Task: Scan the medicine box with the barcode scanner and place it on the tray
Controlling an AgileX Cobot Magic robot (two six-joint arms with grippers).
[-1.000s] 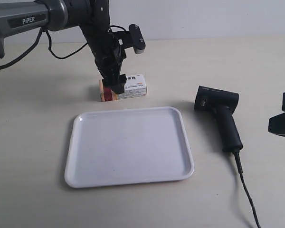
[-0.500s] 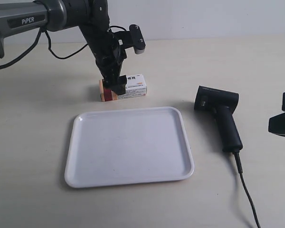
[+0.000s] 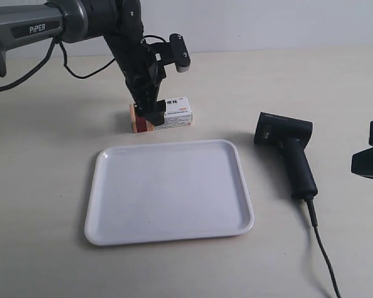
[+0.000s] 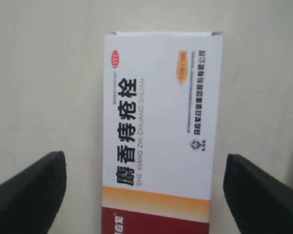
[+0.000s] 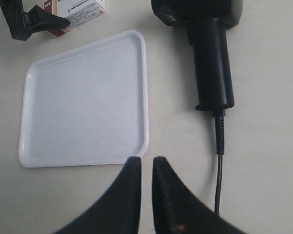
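Left end effector [image 4: 145, 195] is spread open astride the medicine box [image 3: 168, 114] near the desk's far edge, positioned for grasping; right end effector [image 5: 146, 185] is nearly closed, empty, near the scanner [image 3: 289, 152].

Grey-blk arm [image 3: 81, 22]; "PiPER" label

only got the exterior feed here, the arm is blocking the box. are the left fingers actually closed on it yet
Observer: No. The left wrist view shows the left gripper open, a finger on each side of the medicine box, with bare table between.
Operator: right gripper doing anything
Observer: The right wrist view shows the right gripper shut and empty, hanging above the table well away from the tray.
Operator: scanner picked up?
Observer: No, the barcode scanner lies on the table with nothing gripping it.
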